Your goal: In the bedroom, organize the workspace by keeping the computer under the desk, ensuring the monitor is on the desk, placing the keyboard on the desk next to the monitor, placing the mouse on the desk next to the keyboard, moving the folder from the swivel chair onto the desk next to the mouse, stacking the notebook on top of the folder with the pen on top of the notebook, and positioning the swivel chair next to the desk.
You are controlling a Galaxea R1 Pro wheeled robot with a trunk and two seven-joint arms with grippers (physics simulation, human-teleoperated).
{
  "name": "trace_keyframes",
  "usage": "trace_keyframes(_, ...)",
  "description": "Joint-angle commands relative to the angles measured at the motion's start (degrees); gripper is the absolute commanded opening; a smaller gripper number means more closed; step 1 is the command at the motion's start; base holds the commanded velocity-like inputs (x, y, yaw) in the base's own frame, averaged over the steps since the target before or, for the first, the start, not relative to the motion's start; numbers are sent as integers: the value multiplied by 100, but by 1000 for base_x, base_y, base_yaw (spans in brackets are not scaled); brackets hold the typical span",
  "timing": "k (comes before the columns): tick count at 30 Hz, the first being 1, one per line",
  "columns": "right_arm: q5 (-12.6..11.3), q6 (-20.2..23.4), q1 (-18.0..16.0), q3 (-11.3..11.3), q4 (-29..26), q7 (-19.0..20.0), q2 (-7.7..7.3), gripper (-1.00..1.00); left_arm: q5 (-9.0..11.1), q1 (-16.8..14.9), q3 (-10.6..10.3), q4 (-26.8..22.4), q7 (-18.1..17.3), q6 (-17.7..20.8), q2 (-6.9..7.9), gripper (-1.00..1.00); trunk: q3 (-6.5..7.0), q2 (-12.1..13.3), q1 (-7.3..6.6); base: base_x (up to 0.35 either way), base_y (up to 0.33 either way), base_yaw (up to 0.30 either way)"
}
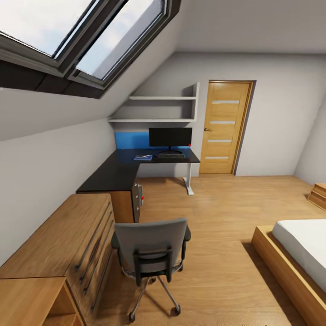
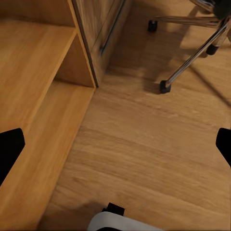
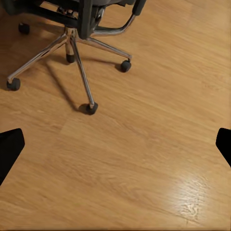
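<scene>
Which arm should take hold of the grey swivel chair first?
Right, probably. The right gripper looks over open wood floor toward the grey swivel chair's metal star base; the left gripper is crowded by the light wooden drawer chest.
</scene>
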Motion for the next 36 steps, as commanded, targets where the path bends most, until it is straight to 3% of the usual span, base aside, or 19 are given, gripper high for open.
trace_keyframes(1,-13,-14,-2,50,8,-34,2,100,34,-2,-50,3,31,-16,1,100,-2,-5,1,-107,136,0)
trace_keyframes(14,-13,-14,-2,50,8,-34,2,100,34,-2,-50,3,31,-14,1,100,-2,-5,1,-101,146,0)
trace_keyframes(36,-13,-14,-2,50,8,-34,2,100,34,-2,-50,3,31,-16,1,100,-2,-5,1,-11,46,0)
